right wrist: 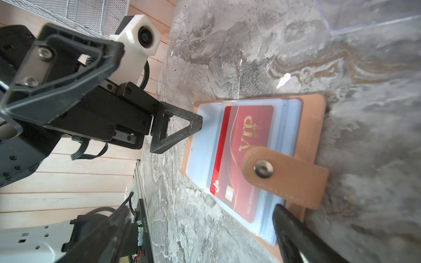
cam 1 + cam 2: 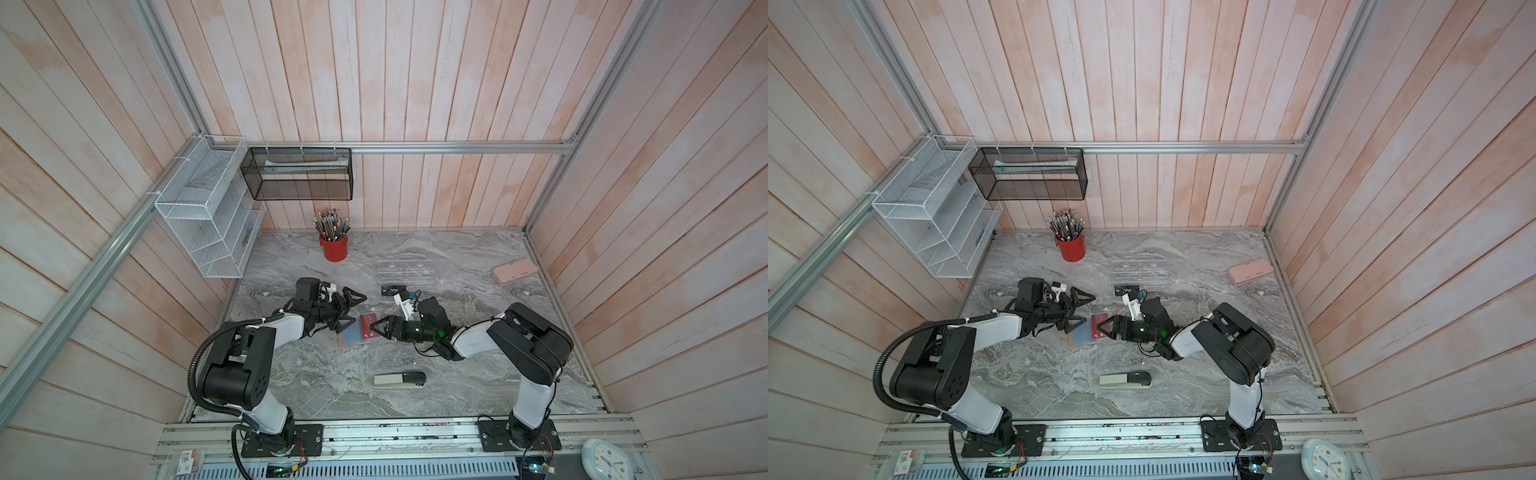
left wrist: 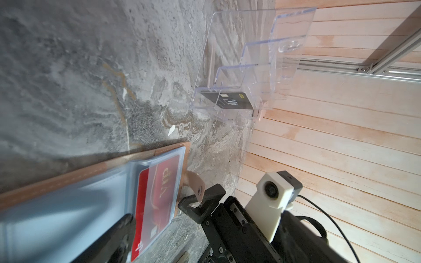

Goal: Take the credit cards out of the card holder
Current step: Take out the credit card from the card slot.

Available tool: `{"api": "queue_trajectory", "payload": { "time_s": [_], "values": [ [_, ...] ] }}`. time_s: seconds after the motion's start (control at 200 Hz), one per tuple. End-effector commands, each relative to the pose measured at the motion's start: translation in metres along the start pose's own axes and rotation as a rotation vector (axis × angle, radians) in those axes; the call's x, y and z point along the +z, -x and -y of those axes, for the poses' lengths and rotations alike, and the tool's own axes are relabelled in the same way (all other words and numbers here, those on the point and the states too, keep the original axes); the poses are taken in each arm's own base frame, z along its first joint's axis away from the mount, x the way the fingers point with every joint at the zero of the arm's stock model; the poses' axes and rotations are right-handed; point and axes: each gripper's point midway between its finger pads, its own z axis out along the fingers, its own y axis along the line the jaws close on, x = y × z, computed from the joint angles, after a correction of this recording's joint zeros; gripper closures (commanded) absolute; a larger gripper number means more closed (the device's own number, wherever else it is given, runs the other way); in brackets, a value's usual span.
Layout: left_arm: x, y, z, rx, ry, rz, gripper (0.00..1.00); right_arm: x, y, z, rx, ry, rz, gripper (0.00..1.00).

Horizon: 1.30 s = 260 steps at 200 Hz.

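The tan card holder (image 2: 347, 337) lies open on the marble table, its snap tab (image 1: 284, 175) curled over the sleeves. A red VIP card (image 1: 248, 141) sits in the top clear sleeve, one long edge poking out. A black VIP card (image 2: 392, 289) stands in the front slot of the clear acrylic rack. My left gripper (image 2: 351, 311) is open at the holder's left edge, one fingertip (image 1: 193, 123) at the sleeve. From the right my right gripper (image 1: 205, 239) reaches in, open, with one finger (image 1: 293, 236) over the holder's near corner.
Behind the holder is the clear acrylic rack (image 2: 405, 270). A red pencil cup (image 2: 333, 248) stands at the back, a pink case (image 2: 515, 271) at the back right, a stapler (image 2: 399, 380) near the front. A white wire rack (image 2: 208, 216) and a black mesh basket (image 2: 297, 174) hang on the walls.
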Motion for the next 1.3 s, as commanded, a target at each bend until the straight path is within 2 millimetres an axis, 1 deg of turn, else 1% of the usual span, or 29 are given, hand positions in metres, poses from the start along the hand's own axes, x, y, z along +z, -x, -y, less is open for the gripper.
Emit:
{"api": "queue_trajectory", "payload": {
  "time_s": [0.0, 0.255, 0.325, 0.535, 0.805, 1.015, 1.17, 1.295],
  "values": [
    [0.004, 0.002, 0.003, 0.017, -0.017, -0.015, 0.0, 0.0, 0.004, -0.012, -0.014, 0.048, 0.003, 0.02],
    [0.007, 0.001, -0.002, 0.004, -0.013, -0.018, 0.0, 0.007, 0.0, -0.007, 0.029, 0.082, -0.008, 0.02],
    [0.008, 0.001, -0.001, 0.005, -0.018, -0.02, 0.0, 0.008, -0.002, -0.006, 0.038, 0.091, -0.012, 0.02],
    [0.011, 0.001, 0.002, 0.006, -0.028, -0.027, 0.0, 0.013, -0.006, 0.009, 0.081, 0.053, -0.023, 0.02],
    [0.018, -0.003, -0.004, -0.005, -0.019, -0.049, 0.0, 0.012, -0.008, 0.017, 0.102, 0.032, -0.022, 0.02],
    [0.017, -0.007, -0.006, -0.001, -0.014, -0.053, 0.08, 0.01, -0.008, 0.02, 0.116, 0.032, -0.017, 0.02],
    [0.017, -0.011, -0.012, -0.004, -0.015, -0.062, 0.24, 0.01, -0.009, 0.022, 0.121, 0.029, -0.02, 0.02],
    [0.017, -0.014, -0.019, 0.001, 0.004, -0.066, 0.25, 0.009, -0.008, 0.022, 0.122, 0.03, -0.018, 0.02]
  ]
}}
